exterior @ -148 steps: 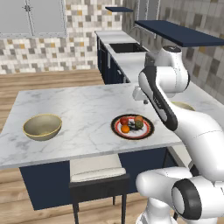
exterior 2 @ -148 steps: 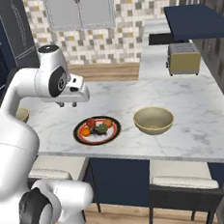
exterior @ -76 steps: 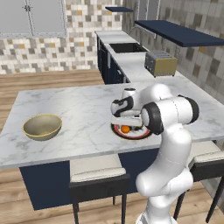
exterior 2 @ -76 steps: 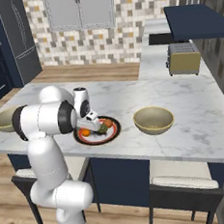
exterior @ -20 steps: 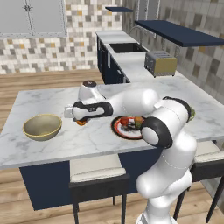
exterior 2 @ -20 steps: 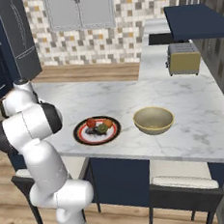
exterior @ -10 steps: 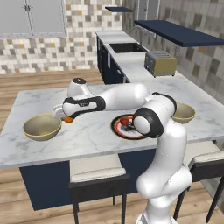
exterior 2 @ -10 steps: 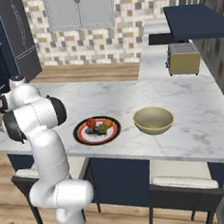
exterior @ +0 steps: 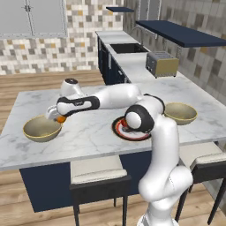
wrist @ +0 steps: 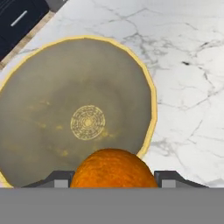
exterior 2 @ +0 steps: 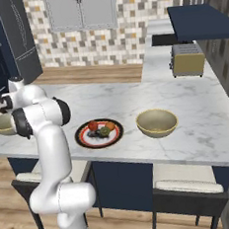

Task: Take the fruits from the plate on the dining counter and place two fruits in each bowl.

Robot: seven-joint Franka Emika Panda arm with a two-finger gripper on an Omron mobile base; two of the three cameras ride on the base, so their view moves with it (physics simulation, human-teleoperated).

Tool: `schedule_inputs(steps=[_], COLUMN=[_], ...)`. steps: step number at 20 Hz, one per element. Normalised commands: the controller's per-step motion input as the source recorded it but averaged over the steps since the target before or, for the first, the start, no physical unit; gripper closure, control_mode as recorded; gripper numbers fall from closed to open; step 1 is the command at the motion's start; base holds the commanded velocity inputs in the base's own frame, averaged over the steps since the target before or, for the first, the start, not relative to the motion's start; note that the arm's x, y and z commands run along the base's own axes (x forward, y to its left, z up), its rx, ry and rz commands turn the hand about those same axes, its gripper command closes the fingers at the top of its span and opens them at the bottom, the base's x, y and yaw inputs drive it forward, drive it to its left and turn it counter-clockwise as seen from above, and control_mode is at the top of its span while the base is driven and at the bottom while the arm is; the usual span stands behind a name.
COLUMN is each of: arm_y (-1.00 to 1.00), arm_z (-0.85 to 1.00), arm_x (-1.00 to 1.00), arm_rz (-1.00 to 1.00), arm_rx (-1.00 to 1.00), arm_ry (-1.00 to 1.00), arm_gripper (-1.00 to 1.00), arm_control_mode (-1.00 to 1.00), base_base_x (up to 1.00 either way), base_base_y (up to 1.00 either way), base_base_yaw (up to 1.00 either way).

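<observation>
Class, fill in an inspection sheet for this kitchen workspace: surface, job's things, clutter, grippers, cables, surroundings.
Surface: white marble dining counter.
Job's things: orange fruit held over the left bowl, which has nothing in it; three fruits on the plate; right bowl has nothing in it.
Clutter: nothing seen.
Grippers: gripper shut on the orange fruit.
Cables: nothing seen.
Surroundings: toaster, sink, stools.

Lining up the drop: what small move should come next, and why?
Probably ease left a little, then release. The claw is shut on the orange fruit, which in the hand view sits over the near rim of the left bowl, not its centre. That bowl holds nothing yet.
</observation>
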Motion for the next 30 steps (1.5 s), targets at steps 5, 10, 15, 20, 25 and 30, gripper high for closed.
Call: schedule_inputs(steps=[5,10,15,20,25,30], arm_y=[0.4,0.31,0.15,0.02,0.03,0.02], arm_z=[-0.11,-0.13,-0.23,-0.28,-0.19,-0.18], arm_x=[0.02,0.0,0.0,0.0,0.01,0.03], arm_rz=[0.0,0.0,0.0,0.0,0.0,0.0], arm_rx=[-0.13,-0.09,-0.06,-0.02,0.0,-0.01], arm_ry=[0.0,0.0,0.02,0.05,0.02,0.08], arm_gripper=[1.0,1.0,1.0,1.0,1.0,-1.0], arm_control_mode=[-1.0,-1.0,-1.0,-1.0,-1.0,-1.0], base_base_x=[0.0,0.0,0.0,0.0,0.0,0.0], base_base_y=[0.0,0.0,0.0,0.0,0.0,0.0], base_base_yaw=[0.0,0.0,0.0,0.0,0.0,0.0])
